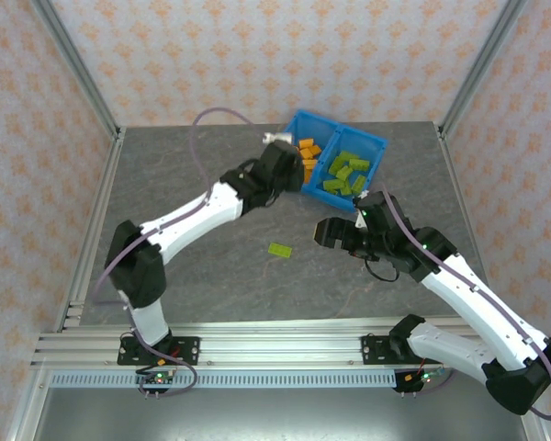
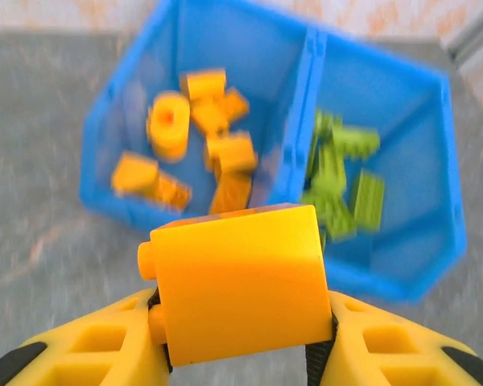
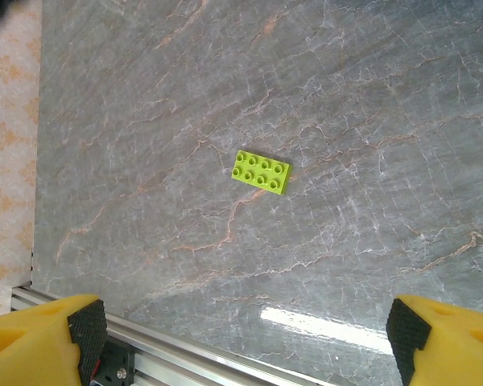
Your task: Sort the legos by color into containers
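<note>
chunky orange lego (image 2: pixel 240 281) in left gripper (image 2: pixel 243 350); flat 8-stud lime lego (image 3: pixel 262 173).

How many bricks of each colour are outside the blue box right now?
Orange brick: 1, held in the left gripper.
Green brick: 1, lying flat on the table.
Total: 2.

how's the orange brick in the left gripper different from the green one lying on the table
The orange brick is a thick orange block; the green brick is a flat lime plate with two rows of four studs. The orange brick is clamped in the left gripper near the blue bin; the green brick lies loose on the table, untouched by the open right gripper. Both are studded, neither binned yet.
</note>
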`<state>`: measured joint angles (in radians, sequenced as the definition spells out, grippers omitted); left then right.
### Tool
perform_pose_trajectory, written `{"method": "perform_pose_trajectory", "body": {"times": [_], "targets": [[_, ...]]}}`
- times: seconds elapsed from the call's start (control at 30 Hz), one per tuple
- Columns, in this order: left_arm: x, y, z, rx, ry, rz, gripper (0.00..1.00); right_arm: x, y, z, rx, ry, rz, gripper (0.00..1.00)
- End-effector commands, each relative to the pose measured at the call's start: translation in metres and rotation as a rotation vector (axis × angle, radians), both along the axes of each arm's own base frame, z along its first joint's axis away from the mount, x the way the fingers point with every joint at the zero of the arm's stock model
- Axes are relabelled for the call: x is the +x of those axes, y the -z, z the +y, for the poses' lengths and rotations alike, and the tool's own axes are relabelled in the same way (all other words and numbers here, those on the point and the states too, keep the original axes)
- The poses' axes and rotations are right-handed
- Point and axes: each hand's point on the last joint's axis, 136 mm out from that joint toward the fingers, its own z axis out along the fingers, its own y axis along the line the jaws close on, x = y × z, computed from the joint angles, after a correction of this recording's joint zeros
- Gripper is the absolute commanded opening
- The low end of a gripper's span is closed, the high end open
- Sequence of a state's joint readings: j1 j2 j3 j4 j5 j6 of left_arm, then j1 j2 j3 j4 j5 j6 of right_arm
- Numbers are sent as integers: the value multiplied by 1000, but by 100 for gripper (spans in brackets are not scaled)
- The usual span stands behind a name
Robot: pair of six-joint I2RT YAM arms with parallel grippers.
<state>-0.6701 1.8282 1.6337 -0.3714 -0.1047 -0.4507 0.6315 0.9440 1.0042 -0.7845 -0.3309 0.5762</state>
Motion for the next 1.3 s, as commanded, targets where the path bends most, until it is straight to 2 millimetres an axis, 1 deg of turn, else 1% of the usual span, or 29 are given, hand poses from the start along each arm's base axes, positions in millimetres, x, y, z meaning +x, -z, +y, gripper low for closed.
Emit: {"method": "perform_pose_trajectory", "body": {"times": [0.0,0.07,0.13,0.17,0.2,0.23,0.3,0.37,0.5,0.63,0.7,0.8,0.83,0.87,0.9,0.93,0.97,1.0,1.03,1.07,1.1,1.2,1.23,1.27], "targets": [[46,20,-4,19,18,27,37,1,-10,-3,31,25,-27,91],[79,25,-12,-19,15,35,37,-1,-10,-6,33,41,-31,91],[102,34,-21,-20,15,48,37,-2,-10,-9,40,55,-36,91],[110,45,-24,-4,19,63,38,-3,-11,-10,43,58,-39,91],[117,47,-28,3,20,62,39,-5,-11,-11,44,60,-40,91],[124,55,-31,10,18,72,40,-5,-12,-12,46,64,-42,91],[132,61,-34,-1,5,86,45,-7,-13,-14,49,67,-44,91],[136,63,-37,-25,-7,90,51,-7,-13,-14,48,68,-44,91],[135,51,-41,-71,-5,76,60,-7,-13,-13,52,62,-45,91],[125,31,-37,-78,6,71,66,-5,-13,-11,54,61,-46,91],[116,12,-34,-96,18,61,68,-3,-12,-10,57,60,-48,91],[92,-25,-27,-146,42,27,69,0,-8,-7,45,51,-44,91],[81,-41,-22,-166,52,0,70,1,-6,-6,32,42,-42,91],[68,-62,-16,-193,64,-39,70,3,-3,-4,14,28,-41,91],[54,-73,-10,-205,82,-65,71,5,-1,-4,-3,15,-43,90],[34,-95,-2,-219,117,-110,73,7,1,-3,-27,-2,-49,90],[13,-110,6,-218,158,-142,75,11,1,0,-40,-19,-63,90],[-6,-119,12,-207,198,-164,77,13,3,2,-55,-43,-80,90],[-30,-130,19,-185,250,-193,80,17,3,6,-69,-66,-104,90],[-54,-132,27,-144,303,-211,83,20,4,10,-81,-94,-129,90],[-74,-137,34,-107,347,-237,86,23,4,14,-88,-124,-149,91],[-141,-125,57,55,531,-273,96,33,13,31,-132,-225,-162,91],[-166,-116,64,119,621,-276,100,36,18,37,-151,-266,-149,91],[-191,-106,70,174,716,-283,100,38,27,44,-178,-315,-125,92]]}}
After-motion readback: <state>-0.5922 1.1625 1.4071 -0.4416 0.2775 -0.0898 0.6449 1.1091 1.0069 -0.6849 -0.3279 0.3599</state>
